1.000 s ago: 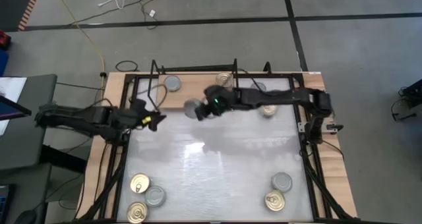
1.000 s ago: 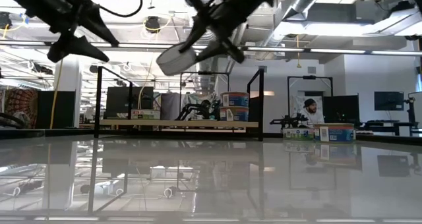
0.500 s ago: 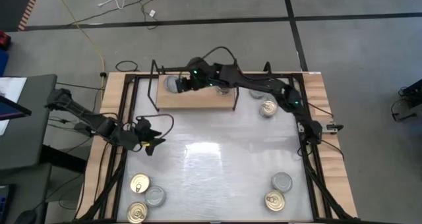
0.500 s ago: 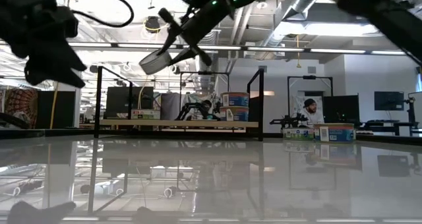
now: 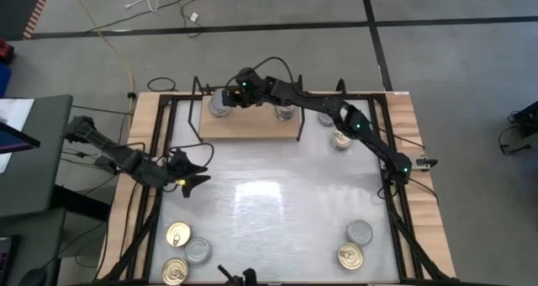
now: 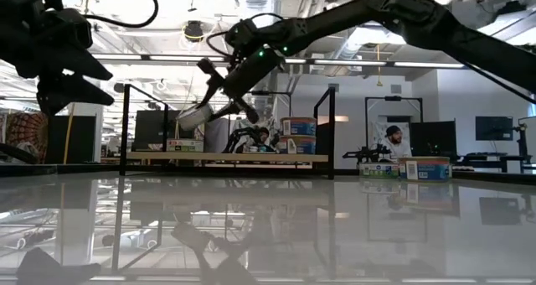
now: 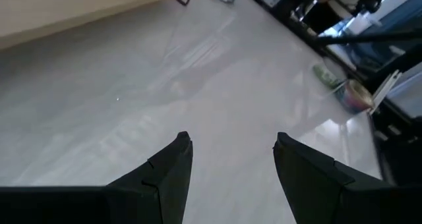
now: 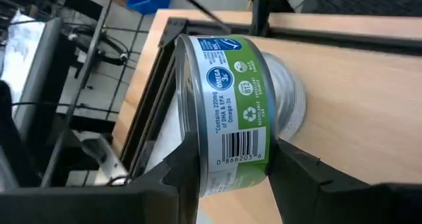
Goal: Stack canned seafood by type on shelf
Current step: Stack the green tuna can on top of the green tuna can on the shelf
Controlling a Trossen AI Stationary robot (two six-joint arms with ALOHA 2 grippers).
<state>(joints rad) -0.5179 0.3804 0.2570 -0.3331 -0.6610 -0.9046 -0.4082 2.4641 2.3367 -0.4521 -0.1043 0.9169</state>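
Right gripper (image 8: 227,165) had swung onto the shelf (image 5: 252,124), clamped around a green-label can (image 8: 227,105) right above the silver tin (image 8: 290,102).

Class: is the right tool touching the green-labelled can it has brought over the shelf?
Touching. The right wrist view shows both fingers pressed against the can.

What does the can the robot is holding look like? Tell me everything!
The can is small, round and metal, with a green, white and blue label and a barcode. The right gripper pinches it between its dark fingers, tilted, over the left end of the wooden shelf, right above another silver can. Whether the two cans touch is unclear.
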